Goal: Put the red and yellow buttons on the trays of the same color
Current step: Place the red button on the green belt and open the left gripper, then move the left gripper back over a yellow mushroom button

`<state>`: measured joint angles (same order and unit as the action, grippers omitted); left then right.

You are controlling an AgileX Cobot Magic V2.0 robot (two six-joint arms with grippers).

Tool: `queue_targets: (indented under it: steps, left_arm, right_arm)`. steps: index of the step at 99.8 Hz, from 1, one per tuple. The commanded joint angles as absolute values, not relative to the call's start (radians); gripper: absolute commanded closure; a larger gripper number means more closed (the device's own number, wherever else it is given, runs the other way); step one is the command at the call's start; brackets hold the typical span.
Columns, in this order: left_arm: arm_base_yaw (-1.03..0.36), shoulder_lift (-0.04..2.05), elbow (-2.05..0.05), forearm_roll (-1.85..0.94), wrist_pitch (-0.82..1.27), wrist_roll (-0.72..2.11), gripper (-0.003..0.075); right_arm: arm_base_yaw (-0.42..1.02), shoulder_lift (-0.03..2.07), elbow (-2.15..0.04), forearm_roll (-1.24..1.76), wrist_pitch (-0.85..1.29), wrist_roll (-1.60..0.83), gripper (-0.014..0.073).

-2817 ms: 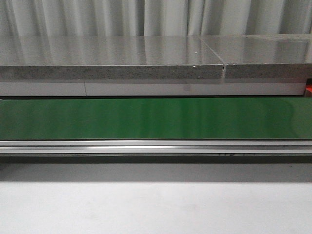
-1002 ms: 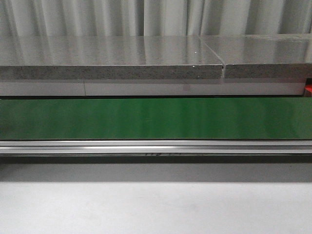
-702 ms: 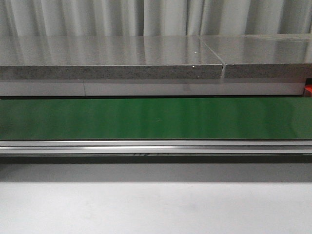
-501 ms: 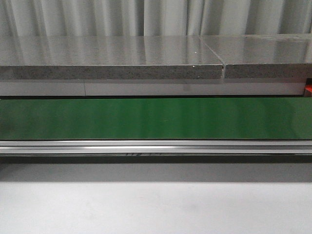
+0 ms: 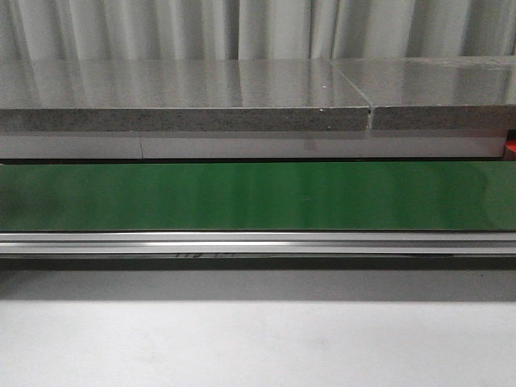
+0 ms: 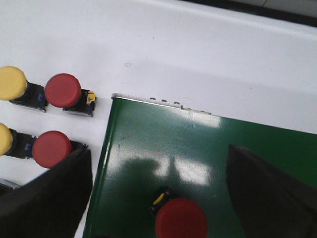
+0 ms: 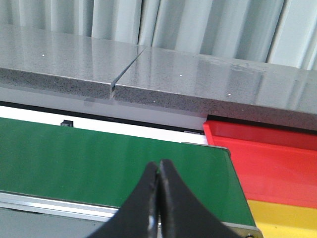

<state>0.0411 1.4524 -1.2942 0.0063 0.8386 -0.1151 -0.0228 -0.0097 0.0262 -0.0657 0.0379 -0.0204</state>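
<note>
Left wrist view: tool [image 6: 158, 198] spread wide above red button [image 6: 181, 218].

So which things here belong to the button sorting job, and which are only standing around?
Belong to the job:
- red button on the belt
- two red buttons and two yellow buttons on the white table
- red tray
- yellow tray
- left gripper, right gripper

Only around:
- green conveyor belt
- grey stone slabs
- curtain

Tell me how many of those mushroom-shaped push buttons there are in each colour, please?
Red mushroom-head push buttons: 3
Yellow mushroom-head push buttons: 2
Total: 5
</note>
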Motion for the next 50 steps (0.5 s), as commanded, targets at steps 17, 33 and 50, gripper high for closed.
queue_targets:
  steps: [17,33,50]
  left_arm:
    - [0.08,1.23,-1.22,0.031,0.792,-0.156,0.017]
    - [0.172,1.114,-1.104,0.091,0.78,-0.206,0.017]
    - [0.331,1.04,-0.968,0.096,0.754,-0.248,0.0173]
  right_arm:
    - [-0.022,-0.009,0.017,-0.075,-0.043,-0.021,0.0662]
    - [-0.022,-0.009,0.017,-0.075,-0.043,-0.021,0.0662]
    - [-0.022,-0.009,0.017,-0.075,-0.043,-0.021,0.0662]
